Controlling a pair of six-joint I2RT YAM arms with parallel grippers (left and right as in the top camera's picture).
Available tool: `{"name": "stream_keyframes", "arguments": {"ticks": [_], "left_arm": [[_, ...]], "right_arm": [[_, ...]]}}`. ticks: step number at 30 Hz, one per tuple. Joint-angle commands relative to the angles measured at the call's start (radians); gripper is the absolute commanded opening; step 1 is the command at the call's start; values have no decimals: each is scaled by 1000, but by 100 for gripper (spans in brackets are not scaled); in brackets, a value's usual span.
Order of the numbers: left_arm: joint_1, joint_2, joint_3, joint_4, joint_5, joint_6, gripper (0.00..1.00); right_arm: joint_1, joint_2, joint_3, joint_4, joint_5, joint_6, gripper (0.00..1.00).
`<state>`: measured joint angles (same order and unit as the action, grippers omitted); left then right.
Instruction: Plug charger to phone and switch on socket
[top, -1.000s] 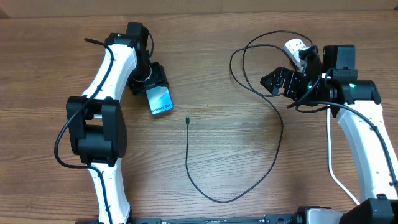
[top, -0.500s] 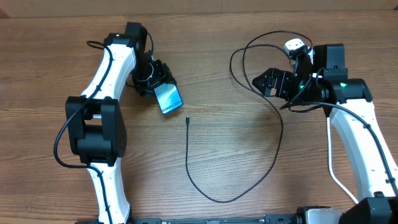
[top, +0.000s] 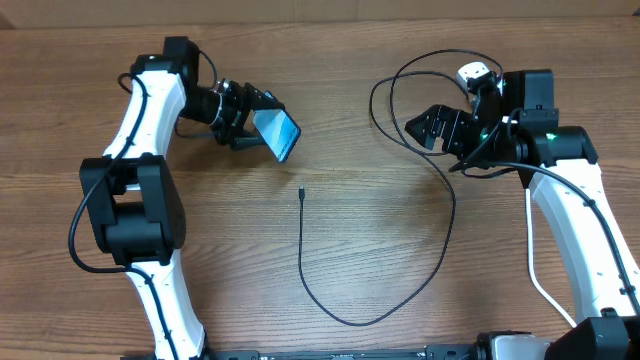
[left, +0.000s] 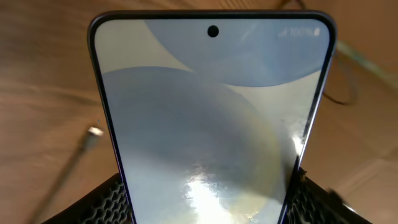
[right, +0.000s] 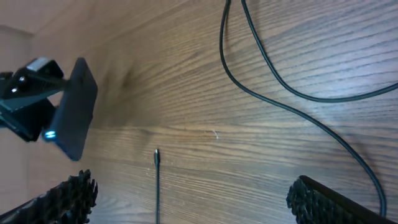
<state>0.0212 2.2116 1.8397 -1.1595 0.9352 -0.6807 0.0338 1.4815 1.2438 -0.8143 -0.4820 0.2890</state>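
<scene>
My left gripper (top: 250, 128) is shut on the phone (top: 277, 133) and holds it tilted above the table at the upper left. The phone's light blue screen fills the left wrist view (left: 211, 124). The charger is a thin black cable (top: 445, 215) that loops across the middle. Its connector tip (top: 301, 192) lies free on the wood below the phone, and shows in the right wrist view (right: 156, 154). My right gripper (top: 428, 130) is open and empty at the upper right, above the cable loops. The white plug (top: 476, 74) peeks out behind my right arm. The socket is mostly hidden.
The wooden table (top: 380, 270) carries the cable's big loop at the centre and lower middle. More cable loops (top: 400, 85) lie near my right gripper. A thin white cord (top: 540, 285) runs down beside my right arm.
My left gripper has lifted the phone off the table, swung it right and tilted it on edge. My right gripper moved slightly left earlier and now holds still.
</scene>
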Motion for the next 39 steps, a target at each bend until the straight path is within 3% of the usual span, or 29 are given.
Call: {"name": "stream_keyframes", "arguments": {"ticks": [1,6,13,19,25,39], "left_arm": [[-1,-8,23,-8,272,-108,4],[-3,-9,23,-8,401,-112,4],[-5,-8,23,-7,370,-109,4],[-13,-8,23,-6,345,-113,4],[-15,-8,23,-6,312,-113,4],[-39,-8,23,16,197,-175,4]], "right_arm": [[6,2,29,17,5,60,100],[12,2,29,28,6,73,100],[31,2,27,73,-62,79,100],[187,29,26,229,-62,109,99],[363,88,26,347,109,187,99],[544,193,26,565,251,315,80]]}}
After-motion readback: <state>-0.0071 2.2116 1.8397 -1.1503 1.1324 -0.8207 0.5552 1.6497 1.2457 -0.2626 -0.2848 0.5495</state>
